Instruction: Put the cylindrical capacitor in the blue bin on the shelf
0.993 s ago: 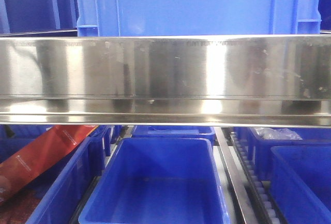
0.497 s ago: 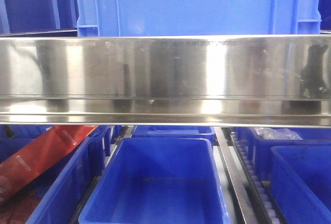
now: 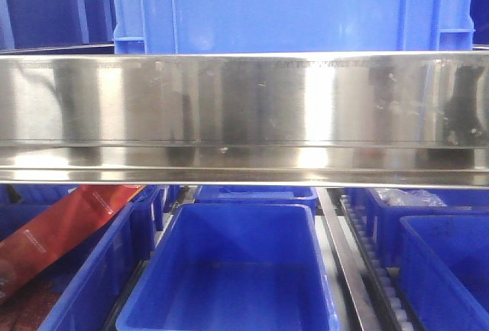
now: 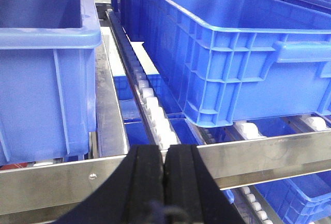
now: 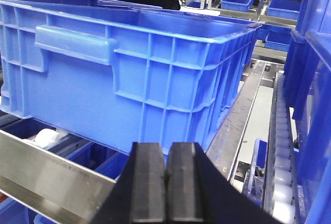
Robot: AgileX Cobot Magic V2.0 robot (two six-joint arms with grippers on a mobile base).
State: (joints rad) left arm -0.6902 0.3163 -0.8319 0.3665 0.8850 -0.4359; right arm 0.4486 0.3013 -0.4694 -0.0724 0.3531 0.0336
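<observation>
Stainless shelf point(image 3: 244, 117) rail fills mid-frame, blue bin point(image 3: 229, 270) below it. Left claw point(image 4: 165, 167) and right claw point(image 5: 166, 177) are both pressed closed, empty — no capacitor visible. Best locate it first — then grip squarely.

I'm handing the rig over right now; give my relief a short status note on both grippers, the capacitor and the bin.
Left gripper: black pads pressed together, nothing visible between them, in front of the brushed stainless steel shelf rail.
Right gripper: shut too, nothing visible in it, facing the large ribbed blue plastic bin on the shelf.
Cylindrical capacitor: not seen in any view.
Done: cannot confirm placement.
Left: locate the capacitor, check inside the bin.
</observation>
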